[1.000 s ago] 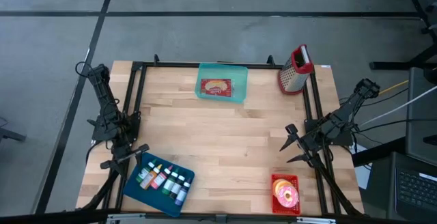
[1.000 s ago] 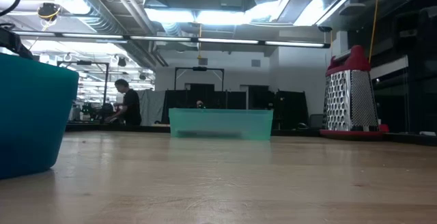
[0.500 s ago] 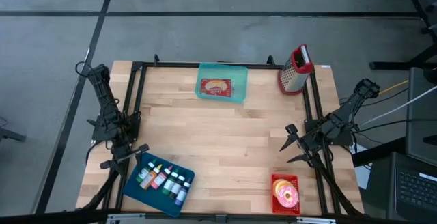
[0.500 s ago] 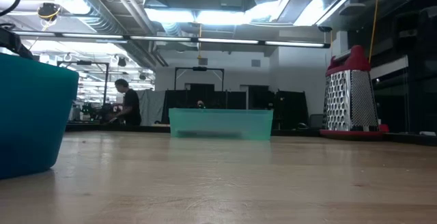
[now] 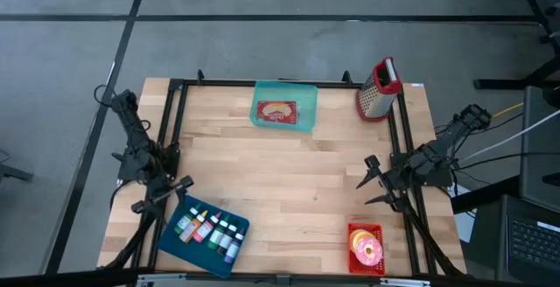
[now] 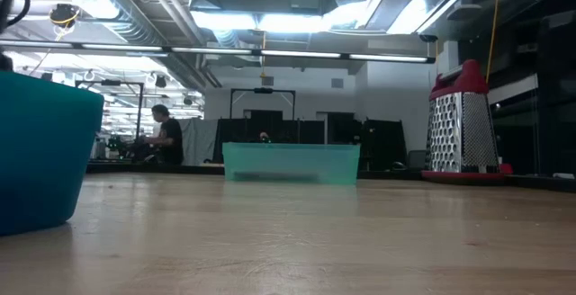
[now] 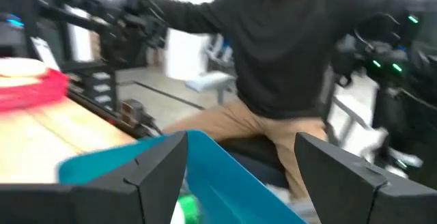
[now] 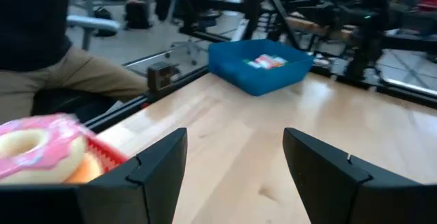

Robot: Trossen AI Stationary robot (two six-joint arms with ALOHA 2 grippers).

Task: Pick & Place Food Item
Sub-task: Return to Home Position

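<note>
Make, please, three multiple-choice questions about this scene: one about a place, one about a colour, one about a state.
1. The red basket with the donut stands: A on the robot's left; B on the robot's right; C in the middle.
2. The grater has a top that is: A green; B yellow; C red.
3. The right gripper is: A open and empty; B shut and empty; C shut on the donut.
Answers: 1 B, the high view shows it at the right. 2 C, both the high and low views show red. 3 A, its wrist view shows a wide, empty gap.
</note>
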